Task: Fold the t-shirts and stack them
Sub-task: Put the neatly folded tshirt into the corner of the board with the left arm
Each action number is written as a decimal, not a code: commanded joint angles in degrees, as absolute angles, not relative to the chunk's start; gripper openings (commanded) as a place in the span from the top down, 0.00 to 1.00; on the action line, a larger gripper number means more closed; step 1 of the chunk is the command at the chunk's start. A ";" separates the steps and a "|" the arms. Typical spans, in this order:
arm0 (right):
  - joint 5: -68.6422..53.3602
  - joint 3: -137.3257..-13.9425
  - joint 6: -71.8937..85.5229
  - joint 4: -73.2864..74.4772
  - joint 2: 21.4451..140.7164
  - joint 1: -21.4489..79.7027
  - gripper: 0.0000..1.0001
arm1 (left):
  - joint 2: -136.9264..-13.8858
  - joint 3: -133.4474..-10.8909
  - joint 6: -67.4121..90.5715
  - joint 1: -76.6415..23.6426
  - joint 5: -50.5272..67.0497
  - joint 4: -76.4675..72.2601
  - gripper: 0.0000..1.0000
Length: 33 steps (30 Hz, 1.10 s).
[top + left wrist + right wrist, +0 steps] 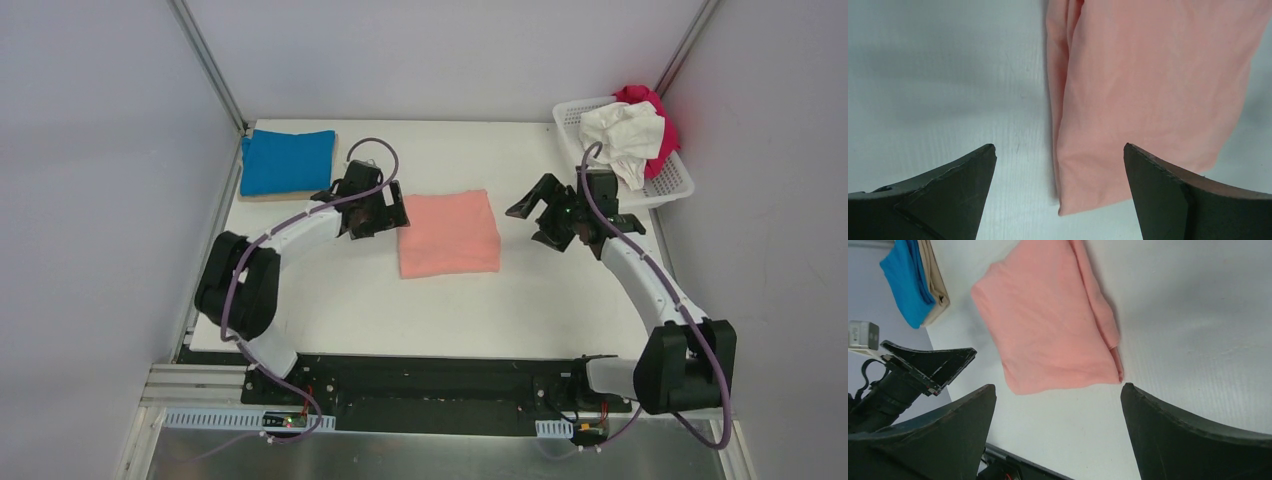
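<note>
A folded salmon-pink t-shirt (449, 233) lies flat in the middle of the table; it also shows in the left wrist view (1148, 90) and the right wrist view (1048, 325). A folded bright blue t-shirt (287, 162) rests on a folded tan t-shirt at the back left. White (625, 135) and magenta (655, 115) t-shirts are heaped in the basket (670, 185). My left gripper (382, 214) hovers open at the pink shirt's left edge, its near corner lying between the fingers. My right gripper (535, 222) stands open, empty, to the shirt's right.
The white lattice basket stands at the back right corner. Grey walls with metal posts close in the table on the left, back and right. The black base rail (440, 385) runs along the near edge.
</note>
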<state>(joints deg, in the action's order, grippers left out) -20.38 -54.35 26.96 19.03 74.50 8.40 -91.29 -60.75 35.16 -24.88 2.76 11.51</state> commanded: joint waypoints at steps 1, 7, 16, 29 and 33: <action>-10.38 -53.35 29.97 23.22 71.00 6.69 0.00 | -99.60 -67.71 35.02 -23.61 5.34 12.48 0.01; -7.23 -53.01 29.33 26.01 69.42 5.60 0.01 | -108.43 -72.80 34.99 -23.69 7.65 12.57 0.13; -2.73 -50.74 27.69 25.60 67.18 4.93 0.01 | -115.36 -73.67 36.98 -26.87 7.06 12.57 0.32; 7.84 -48.12 26.68 25.02 66.73 4.31 0.01 | -123.22 -90.24 27.29 -30.10 -18.58 23.62 1.00; 7.64 -47.94 26.31 24.45 66.64 4.27 0.01 | -121.99 -95.40 16.33 -29.52 -27.44 23.71 1.00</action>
<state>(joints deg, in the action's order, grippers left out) 5.19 -48.18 27.40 25.58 68.12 4.69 -121.91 -90.80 28.82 -30.94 -12.62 18.81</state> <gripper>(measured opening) 0.993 0.036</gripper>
